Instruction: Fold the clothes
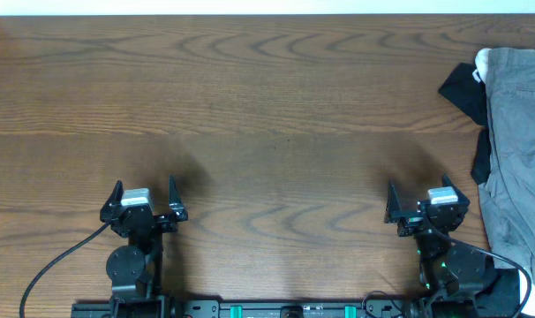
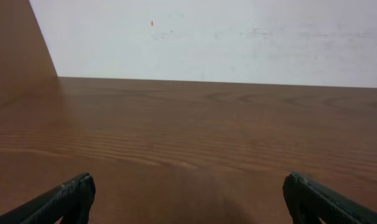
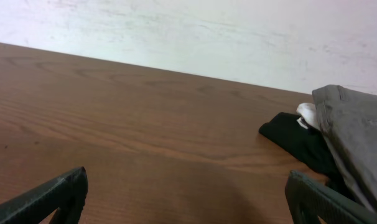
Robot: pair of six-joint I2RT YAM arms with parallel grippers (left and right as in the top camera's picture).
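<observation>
the left gripper (image 1: pixel 145 191) is resting at the near left of the table (image 1: pixel 267 106), its jaws spreading wide and gripping nothing. the right gripper (image 1: pixel 419 191) is sitting at the near right, jaws equally wide and empty. the grey shorts (image 1: pixel 519 132) are lying heaped along the right edge, overlapping a black garment (image 1: pixel 464 88) and a white garment (image 1: pixel 485 60).

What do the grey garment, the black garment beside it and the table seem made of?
The grey garment: woven cloth, possibly cotton, matt; soft folds and a seam line show. The black garment: soft matt fabric, its weave too small to tell. The table: wood or wood-look laminate, brown with a slight sheen; curved grain lines run across it.
</observation>
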